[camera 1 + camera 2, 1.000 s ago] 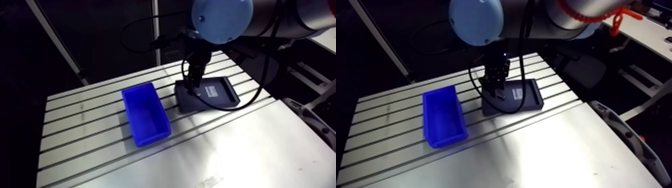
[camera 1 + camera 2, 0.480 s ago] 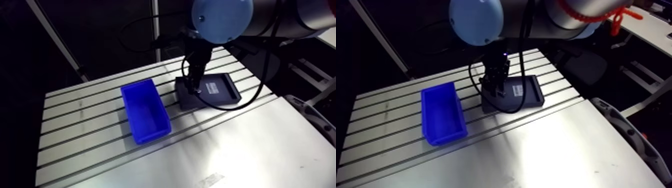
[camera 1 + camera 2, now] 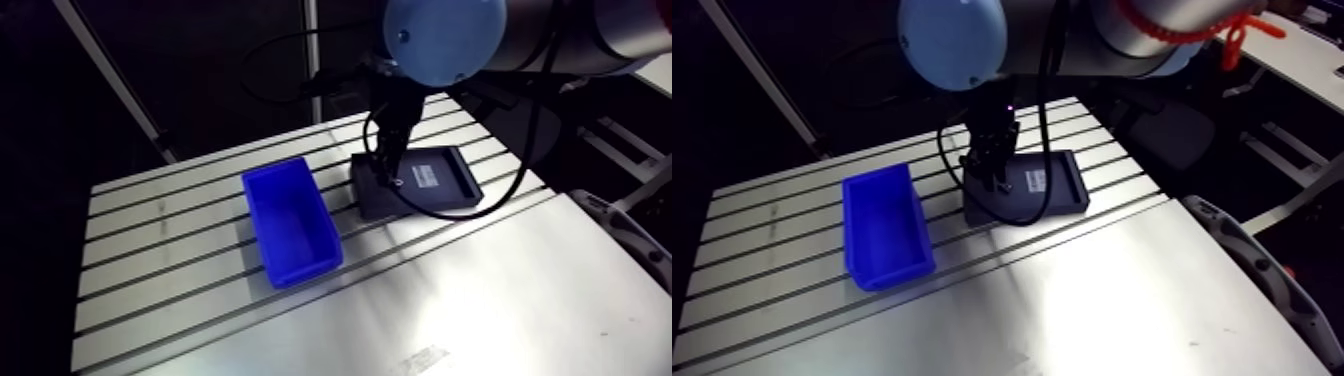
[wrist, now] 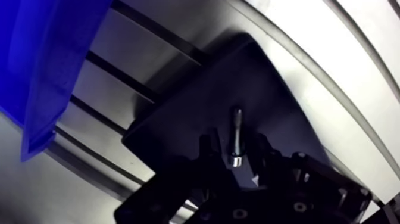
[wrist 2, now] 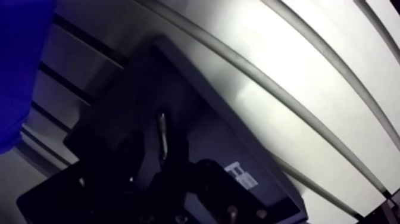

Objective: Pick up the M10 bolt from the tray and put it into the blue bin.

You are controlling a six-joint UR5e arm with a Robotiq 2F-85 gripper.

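Currently the M10 bolt (image 4: 237,122) lies flat on the floor of the black tray (image 4: 196,101), near the tray's middle. Its bright head end points toward the gripper (image 4: 236,143) and its shank points away from it.

In the wrist view the gripper is low over the tray. Its two dark fingers (image 4: 208,149) are apart and stand one on each side of the bolt's head end. A narrow gap shows on either side of the bolt, and contact with it cannot be confirmed.

A white label (image 5: 238,174) is fixed to the tray floor beside the gripper.

In the arm view the tray rests on the slotted aluminium table (image 3: 500,290), at an angle to the slots. The blue bin (image 3: 300,270) stands upright on the same table, near the tray but clear of it. Its opening faces up and no contents are visible inside.
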